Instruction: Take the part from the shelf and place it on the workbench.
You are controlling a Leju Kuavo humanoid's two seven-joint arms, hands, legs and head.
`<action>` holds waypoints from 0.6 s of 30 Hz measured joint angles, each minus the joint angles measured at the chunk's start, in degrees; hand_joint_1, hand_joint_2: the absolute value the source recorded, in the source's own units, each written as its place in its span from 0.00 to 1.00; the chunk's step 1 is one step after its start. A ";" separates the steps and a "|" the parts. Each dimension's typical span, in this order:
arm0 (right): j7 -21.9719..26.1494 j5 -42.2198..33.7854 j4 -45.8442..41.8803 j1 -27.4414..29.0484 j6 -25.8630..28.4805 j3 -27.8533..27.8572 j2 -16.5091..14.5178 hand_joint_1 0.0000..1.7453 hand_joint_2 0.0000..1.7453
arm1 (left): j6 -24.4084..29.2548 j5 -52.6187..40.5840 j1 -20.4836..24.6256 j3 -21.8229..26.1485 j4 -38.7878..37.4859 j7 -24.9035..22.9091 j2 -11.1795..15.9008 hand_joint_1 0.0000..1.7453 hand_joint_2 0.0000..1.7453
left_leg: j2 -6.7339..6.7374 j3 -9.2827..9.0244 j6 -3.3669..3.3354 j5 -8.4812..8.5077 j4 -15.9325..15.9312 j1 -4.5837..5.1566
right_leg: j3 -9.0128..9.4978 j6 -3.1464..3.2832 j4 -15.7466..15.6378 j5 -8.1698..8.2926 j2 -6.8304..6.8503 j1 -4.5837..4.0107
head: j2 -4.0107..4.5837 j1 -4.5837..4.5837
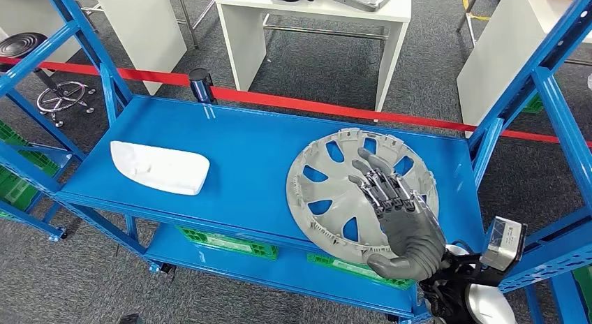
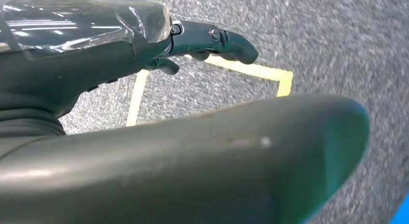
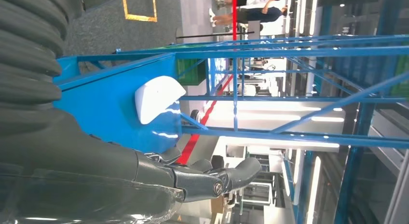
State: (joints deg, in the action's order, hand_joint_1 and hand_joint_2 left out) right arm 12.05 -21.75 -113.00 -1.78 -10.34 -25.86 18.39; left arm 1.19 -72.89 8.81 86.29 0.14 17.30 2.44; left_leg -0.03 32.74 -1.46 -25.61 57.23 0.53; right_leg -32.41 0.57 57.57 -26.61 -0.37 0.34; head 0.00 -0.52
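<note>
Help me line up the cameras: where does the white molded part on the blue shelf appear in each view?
Head view: white molded part lies on the left half of the blue shelf, well apart from the right robot hand.
Right wrist view: it sits against the blue shelf deck, beyond the fingers.
Left wrist view: not in it.
Shared landmark: the blue shelf.
</note>
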 joint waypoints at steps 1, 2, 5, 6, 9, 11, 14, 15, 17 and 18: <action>0.00 -0.01 -0.03 0.03 -0.02 0.00 0.03 0.00 1.00 | 0.13 -0.02 0.00 0.00 0.00 0.02 0.08 0.00 0.00 | 0.03 -0.18 -0.10 0.23 -0.53 -0.13 | -0.10 -0.18 0.06 -0.08 0.05 0.02 | 0.00 -0.01; 0.02 -0.02 -0.05 0.01 -0.03 0.02 0.08 0.00 1.00 | 0.29 -0.11 0.02 0.00 0.00 0.05 0.08 0.00 0.00 | 0.06 -0.42 -0.27 0.58 -1.20 -0.26 | -0.43 -0.29 0.63 -0.53 0.09 -0.01 | 0.00 0.06; 0.08 -0.01 -0.04 0.17 -0.03 0.07 0.32 0.00 1.00 | 0.53 -0.31 0.06 0.00 -0.01 -0.03 -0.04 0.00 0.00 | 0.13 -0.67 -0.76 1.48 -2.44 -0.52 | -4.33 -0.08 9.10 -4.93 0.15 0.07 | 0.00 0.24; 0.08 -0.01 -0.01 0.35 -0.03 0.06 0.37 0.00 1.00 | 0.40 -0.26 0.03 0.00 -0.01 -0.14 -0.07 0.00 0.00 | 0.15 -0.50 -0.79 1.62 -2.38 -0.53 | -5.99 -0.15 12.90 -6.46 0.15 0.14 | 0.00 0.25; 0.08 0.00 0.08 0.66 -0.10 0.02 0.40 0.00 1.00 | -0.27 0.18 -0.04 0.00 -0.01 -0.44 -0.18 0.00 0.00 | 0.18 0.03 -0.63 1.92 -1.97 -0.60 | -5.61 -1.56 13.51 -6.04 0.20 0.47 | 0.00 0.26; 0.08 0.01 0.09 0.56 -0.15 0.02 0.40 0.00 1.00 | -0.58 0.34 -0.03 0.00 -0.01 -0.46 -0.26 0.00 0.00 | 0.13 0.53 -0.35 1.83 -1.28 -0.63 | -1.04 -2.48 5.59 -3.32 0.35 0.79 | 0.00 0.25; 0.14 0.01 0.11 0.45 -0.39 0.00 0.38 0.00 1.00 | -0.42 0.35 -0.05 0.00 -0.01 -0.20 -0.28 0.00 0.00 | -0.02 1.39 0.58 1.54 -0.14 -0.42 | 1.59 -1.54 0.71 -1.83 0.18 0.64 | 0.00 0.18; 0.20 0.01 0.11 0.45 -0.56 -0.01 0.38 0.00 1.00 | -0.21 0.30 -0.07 0.00 -0.01 -0.05 -0.28 0.00 0.00 | -0.04 1.55 0.91 1.56 0.03 -0.42 | 1.32 -1.03 0.78 -1.68 0.07 0.60 | 0.00 0.18; 0.33 0.00 0.11 0.42 -0.93 -0.01 0.39 0.00 1.00 | 0.20 0.16 -0.14 0.00 -0.01 0.13 -0.24 0.00 0.00 | -0.03 2.12 1.51 1.00 0.87 -0.60 | 1.06 -0.09 0.56 -1.56 0.04 0.81 | 0.00 0.09; 0.37 0.00 0.11 0.41 -1.05 -0.02 0.39 0.00 1.00 | 0.37 0.09 -0.19 0.00 -0.01 0.16 -0.21 0.00 0.00 | -0.03 2.78 1.84 -0.21 2.37 -0.70 | 0.95 0.26 0.51 -1.34 0.06 0.94 | 0.00 0.05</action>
State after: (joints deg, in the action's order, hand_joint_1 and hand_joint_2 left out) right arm 12.43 -21.75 -112.89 -1.37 -11.39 -25.88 18.78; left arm 1.56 -72.80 8.63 86.29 0.13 17.46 2.23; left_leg -0.06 35.52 0.37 -25.82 59.59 -0.17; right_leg -31.46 0.83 58.08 -27.95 -0.31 1.28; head 0.00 -0.47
